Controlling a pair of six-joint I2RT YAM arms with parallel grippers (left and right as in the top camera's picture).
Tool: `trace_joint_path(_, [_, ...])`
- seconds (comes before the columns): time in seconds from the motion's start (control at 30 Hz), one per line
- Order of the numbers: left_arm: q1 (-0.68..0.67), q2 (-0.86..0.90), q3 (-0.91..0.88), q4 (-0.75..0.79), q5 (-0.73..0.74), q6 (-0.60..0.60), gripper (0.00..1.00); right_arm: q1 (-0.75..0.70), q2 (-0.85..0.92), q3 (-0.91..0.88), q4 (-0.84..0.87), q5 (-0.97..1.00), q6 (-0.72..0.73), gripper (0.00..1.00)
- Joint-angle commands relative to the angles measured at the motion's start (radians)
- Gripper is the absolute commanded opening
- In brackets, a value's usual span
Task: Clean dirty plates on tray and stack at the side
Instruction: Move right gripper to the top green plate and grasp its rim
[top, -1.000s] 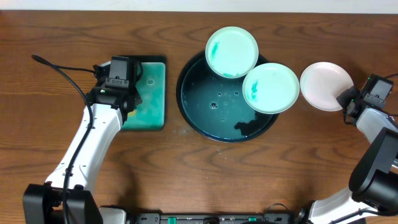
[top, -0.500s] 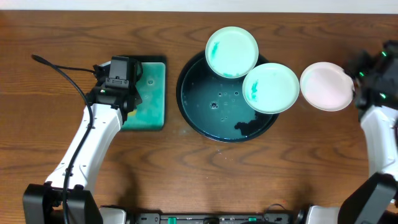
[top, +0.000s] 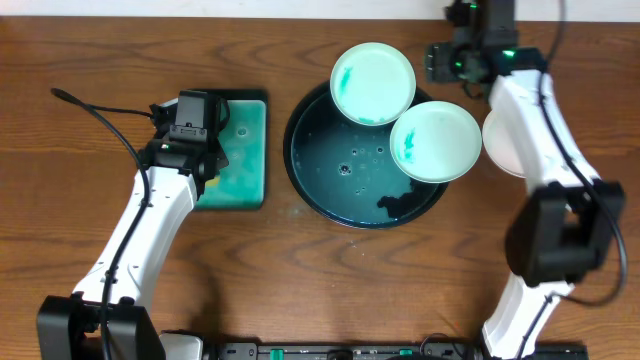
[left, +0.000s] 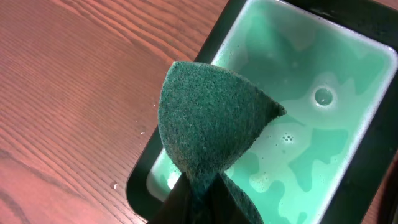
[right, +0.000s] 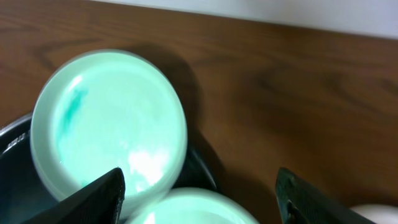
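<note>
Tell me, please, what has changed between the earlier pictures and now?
The right hand let go of the plate on the tabletop, opened, and swung from the table's right edge to the far side, beside the far plate. Unchanged: the left hand shut on the sponge over the teal tray, and the far plate and second smeared plate on the black pan.

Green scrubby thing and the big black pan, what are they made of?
The green pad looks like coarse fibre scouring sponge: matte, fuzzy surface. The black pan looks hard and glossy, perhaps metal or plastic; its wet bottom reflects light.
</note>
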Motion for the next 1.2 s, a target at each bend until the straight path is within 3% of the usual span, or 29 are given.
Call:
trace_joint_path(0.0, [0.006, 0.0, -0.002, -0.004, -0.005, -0.014, 0.07, 0.034, 0.101, 0.03, 0.06, 0.001, -0.037, 0.74])
trace_joint_path(0.13, [0.006, 0.0, -0.002, -0.011, -0.005, -0.014, 0.07, 0.059, 0.201, 0.03, 0.125, -0.001, -0.045, 0.6])
trace_joint_path(0.43, [0.006, 0.0, -0.002, -0.011, -0.005, -0.014, 0.07, 0.068, 0.307, 0.03, 0.219, 0.045, -0.077, 0.6])
trace_joint_path(0.5, [0.006, 0.0, -0.002, -0.011, -0.005, -0.014, 0.07, 0.069, 0.309, 0.03, 0.222, 0.045, -0.078, 0.5])
trace_joint_path(0.67, [0.006, 0.0, -0.002, -0.007, -0.005, -0.014, 0.07, 0.069, 0.307, 0.035, 0.217, 0.044, -0.076, 0.04])
trace_joint_path(0.7, [0.006, 0.0, -0.002, -0.006, -0.005, -0.014, 0.07, 0.07, 0.306, 0.038, 0.207, 0.043, -0.076, 0.01])
trace_joint_path(0.93, [0.006, 0.0, -0.002, -0.003, 0.014, -0.013, 0.07, 0.106, 0.227, 0.049, 0.079, -0.05, -0.073, 0.01])
trace_joint_path(1.17, [0.006, 0.0, -0.002, 0.07, 0.256, 0.079, 0.07, 0.16, 0.146, 0.049, -0.178, -0.193, -0.073, 0.01])
